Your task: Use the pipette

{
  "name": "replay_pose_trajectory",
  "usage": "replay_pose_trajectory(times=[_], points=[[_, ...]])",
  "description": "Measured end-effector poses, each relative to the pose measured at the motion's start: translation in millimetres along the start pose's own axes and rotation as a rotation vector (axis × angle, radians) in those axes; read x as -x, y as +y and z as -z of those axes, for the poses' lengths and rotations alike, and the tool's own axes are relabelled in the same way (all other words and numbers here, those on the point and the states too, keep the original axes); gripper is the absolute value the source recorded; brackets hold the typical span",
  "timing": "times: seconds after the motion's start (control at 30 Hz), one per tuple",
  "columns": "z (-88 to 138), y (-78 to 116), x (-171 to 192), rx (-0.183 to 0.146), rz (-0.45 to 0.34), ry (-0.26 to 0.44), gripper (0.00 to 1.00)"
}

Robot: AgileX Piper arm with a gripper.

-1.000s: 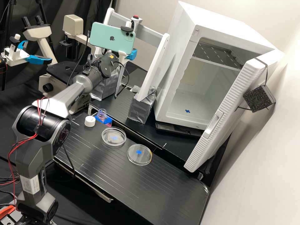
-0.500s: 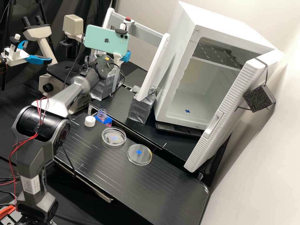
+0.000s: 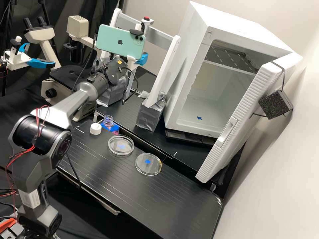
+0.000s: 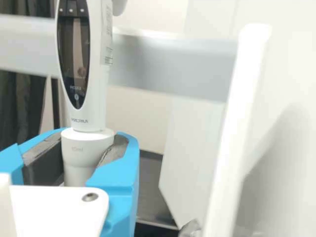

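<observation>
Close by pipette (image 4: 98, 98), white upright (image 3: 164, 71) on taped block (image 3: 149, 116).

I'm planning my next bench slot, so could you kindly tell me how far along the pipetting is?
Done: the bottle stands open, its white cap beside it. In hand: the gripper holds the pipette away from the bottle. Probably left: drawing up and dispensing, perhaps into a petri dish; whether either has begun, I can't tell.

The wall (image 3: 282, 192) is pale and plain, with a soft shadow on it. A dark curtain (image 3: 98, 11) hangs in folds at the back. The black bench (image 3: 149, 199) shines a little.
</observation>
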Motion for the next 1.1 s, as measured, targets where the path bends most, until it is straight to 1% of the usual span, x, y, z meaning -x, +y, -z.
replay_pose_trajectory(times=[0.1,0.13,0.17,0.2,0.23,0.27,0.3,0.33,0.37,0.4,0.43,0.47,0.53,0.6,0.63,0.7,0.8,0.83,0.9,1.0,1.03,1.07,1.1], points=[[5,5.9,3,-0.003,-0.017,0.013,0.00],[8,8.1,4,-0.016,-0.020,0.014,0.00],[11,12.2,4,-0.026,-0.016,-0.013,0.00],[14,16.4,3,-0.053,-0.009,-0.033,0.00],[13,20.6,3,-0.033,0.015,-0.064,0.00],[12,21.9,3,-0.067,0.047,-0.088,0.00],[11,22.5,2,-0.071,0.097,-0.102,0.00],[11,21.9,0,-0.043,0.142,-0.098,0.00],[12,17.5,-3,-0.036,0.210,-0.069,0.00],[15,14.1,-5,-0.027,0.249,-0.028,0.00],[19,9.0,-7,-0.036,0.282,0.005,0.00],[22,4.4,-9,-0.015,0.314,0.032,0.00],[24,-2.8,-11,-0.008,0.364,0.052,0.00],[23,-5.8,-12,0.007,0.388,0.053,0.00],[23,-5.4,-12,0.019,0.387,0.057,0.00],[22,-3.7,-11,0.015,0.382,0.070,0.00],[16,1.3,-4,-0.032,0.366,0.100,0.00],[12,5.7,1,-0.048,0.351,0.113,0.00],[6,12.3,14,-0.072,0.322,0.154,0.00],[-1,32.6,41,-0.101,0.228,0.209,0.00],[-1,43.4,52,-0.111,0.175,0.224,0.00],[1,50.7,59,-0.115,0.142,0.234,0.00],[3,58.0,66,-0.128,0.107,0.245,0.00]])
